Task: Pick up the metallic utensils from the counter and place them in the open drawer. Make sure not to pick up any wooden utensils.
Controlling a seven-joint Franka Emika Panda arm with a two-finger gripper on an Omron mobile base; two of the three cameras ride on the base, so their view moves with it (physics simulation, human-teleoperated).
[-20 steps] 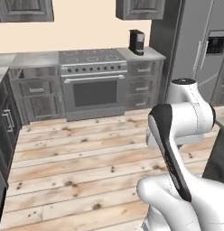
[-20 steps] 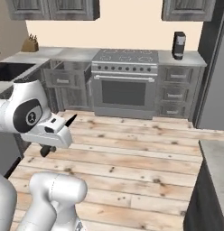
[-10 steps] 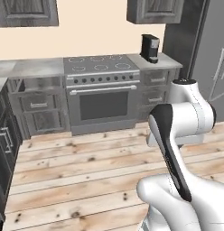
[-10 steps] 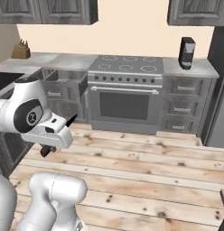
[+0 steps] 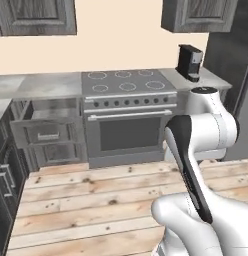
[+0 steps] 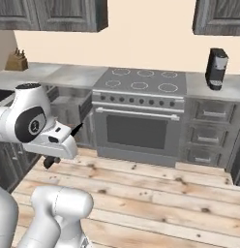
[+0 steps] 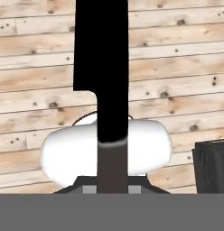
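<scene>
Pincer (image 7: 112, 187) clamped on the knife (image 7: 102, 67). Open drawer (image 5: 46, 124) sits left of stove (image 5: 128, 95); carry blade level, lower inside before release.

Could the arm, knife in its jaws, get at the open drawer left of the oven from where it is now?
Probably not yet. The gripper holds the knife low over the wooden floor, and the open drawer lies well ahead across bare planks. Nothing blocks the way.

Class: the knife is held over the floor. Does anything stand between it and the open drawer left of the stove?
Nothing visible does. The knife hangs over bare wooden floor, and that floor runs unbroken up to the open drawer.
</scene>
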